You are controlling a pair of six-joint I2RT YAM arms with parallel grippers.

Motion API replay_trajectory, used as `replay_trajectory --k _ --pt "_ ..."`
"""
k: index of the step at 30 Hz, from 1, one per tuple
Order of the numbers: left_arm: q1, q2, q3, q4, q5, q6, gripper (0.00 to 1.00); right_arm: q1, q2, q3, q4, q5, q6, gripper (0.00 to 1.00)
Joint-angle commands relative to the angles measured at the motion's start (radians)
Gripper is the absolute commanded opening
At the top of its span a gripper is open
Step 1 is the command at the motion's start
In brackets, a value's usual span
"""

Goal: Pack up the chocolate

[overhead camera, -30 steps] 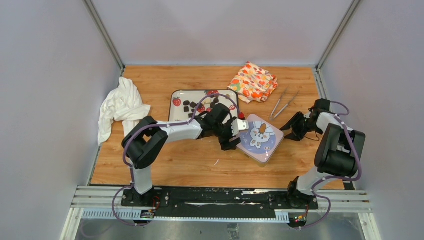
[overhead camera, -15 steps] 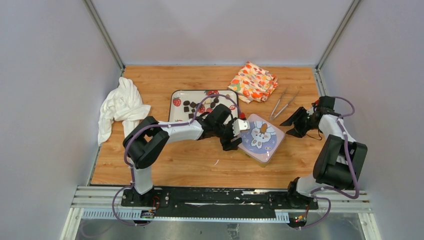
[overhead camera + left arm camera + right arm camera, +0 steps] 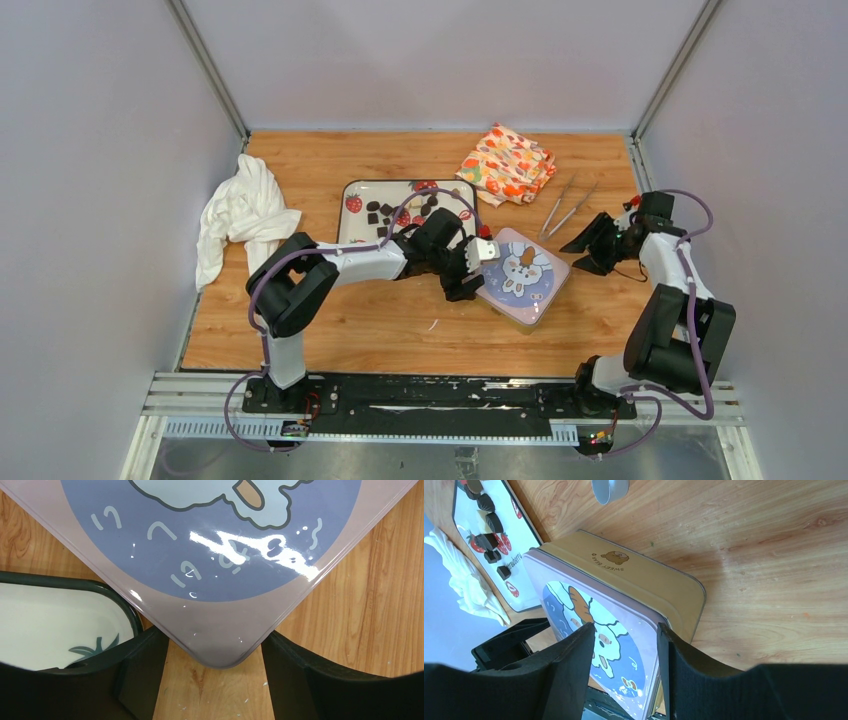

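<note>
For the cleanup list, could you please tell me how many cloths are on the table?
2: a white cloth crumpled at the left edge, and a patterned cloth folded at the far side.

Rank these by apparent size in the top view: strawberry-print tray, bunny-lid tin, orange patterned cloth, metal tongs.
1. White rectangular strawberry-print tray, partly hidden by the left arm.
2-3. Lavender square bunny-lid tin and folded orange patterned cloth: look alike, not ranked.
4. Thin metal tongs.
</note>
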Motion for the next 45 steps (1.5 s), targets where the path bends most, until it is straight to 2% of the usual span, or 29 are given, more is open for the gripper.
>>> replay_trajectory --k 1,45 --pt "-0.012 0.019 0.013 0.039 0.010 -0.007 0.71 -0.015 0.019 -0.012 -0.045 -0.019 -0.041 0.53" --pt "-0.028 0.059 0.058 0.039 0.017 -0.026 0.69 -0.008 -0.018 -0.002 -0.072 -0.084 -0.093 0.52"
